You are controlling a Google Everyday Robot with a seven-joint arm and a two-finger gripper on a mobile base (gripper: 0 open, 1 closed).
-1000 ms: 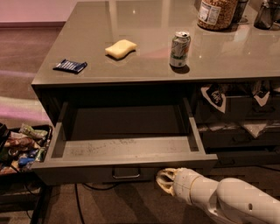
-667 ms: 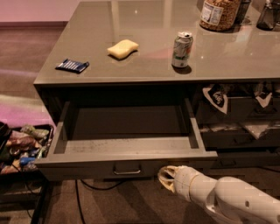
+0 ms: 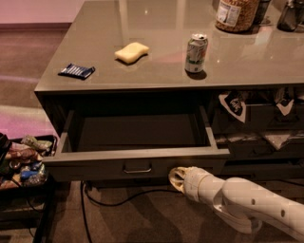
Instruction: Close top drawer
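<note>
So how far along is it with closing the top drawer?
Nothing looks done yet: the top drawer stands well out, its inside showing. In hand: the end effector is by the front panel's lower edge, right of the metal pull. Left: pushing it fully in.

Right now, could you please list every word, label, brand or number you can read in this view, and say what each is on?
Nothing here can be read as text.
On the can: a printed label, too blurred to read.
On the jar: a pale label with print, too blurred to read.
On the blue packet: pale stripes, no legible words.
On the top drawer, with the pincer at its lower edge right of the pull: no markings.
</note>
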